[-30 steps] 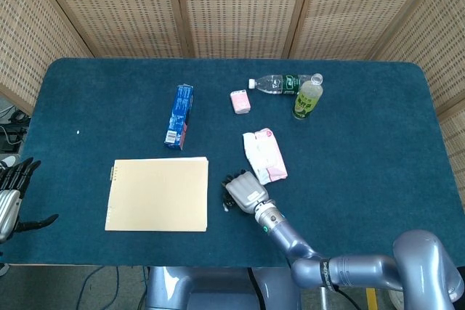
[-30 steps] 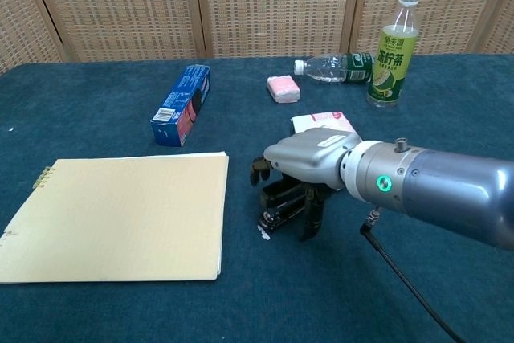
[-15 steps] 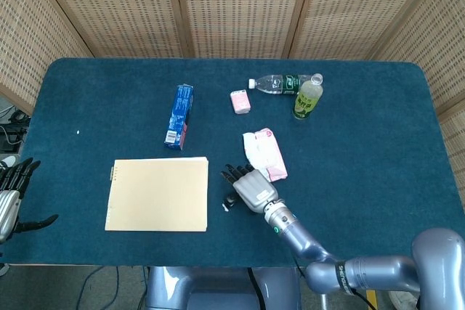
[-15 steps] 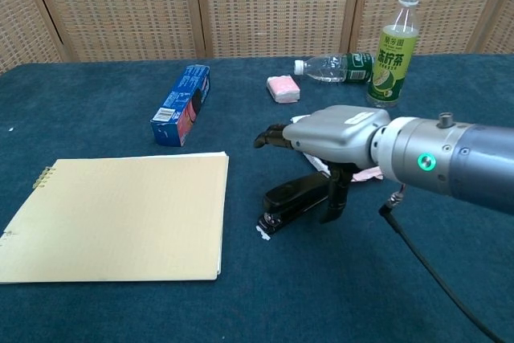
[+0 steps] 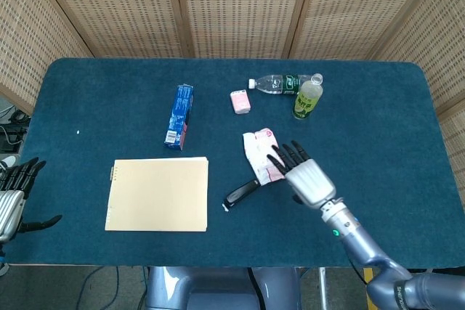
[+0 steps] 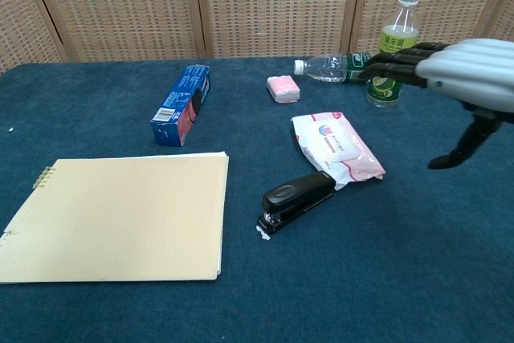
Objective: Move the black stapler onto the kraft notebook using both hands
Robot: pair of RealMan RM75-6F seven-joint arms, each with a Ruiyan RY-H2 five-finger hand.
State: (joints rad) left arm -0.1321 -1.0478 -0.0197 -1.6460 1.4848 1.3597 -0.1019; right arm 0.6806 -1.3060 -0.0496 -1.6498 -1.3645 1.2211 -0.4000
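Observation:
The black stapler [image 5: 240, 193] [image 6: 294, 198] lies flat on the blue cloth, just right of the kraft notebook [image 5: 158, 194] [image 6: 112, 216] and touching the lower end of a pink wipes pack. My right hand [image 5: 304, 174] [image 6: 458, 75] hovers open to the right of the stapler, fingers spread, holding nothing. At the far left edge of the head view my left hand [image 5: 12, 197] sits off the table, open and empty; the chest view does not show it.
A pink wipes pack [image 5: 262, 155] [image 6: 336, 145] lies by the stapler. Farther back are a blue box [image 5: 179, 115] [image 6: 181, 104], a small pink tissue pack, a lying clear bottle [image 5: 275, 84] and an upright green bottle [image 5: 307, 97] [image 6: 393, 48].
My right hand let go of the stapler, rose and swung right with its fingers spread. The stapler now lies uncovered on the cloth. The left hand barely moved.

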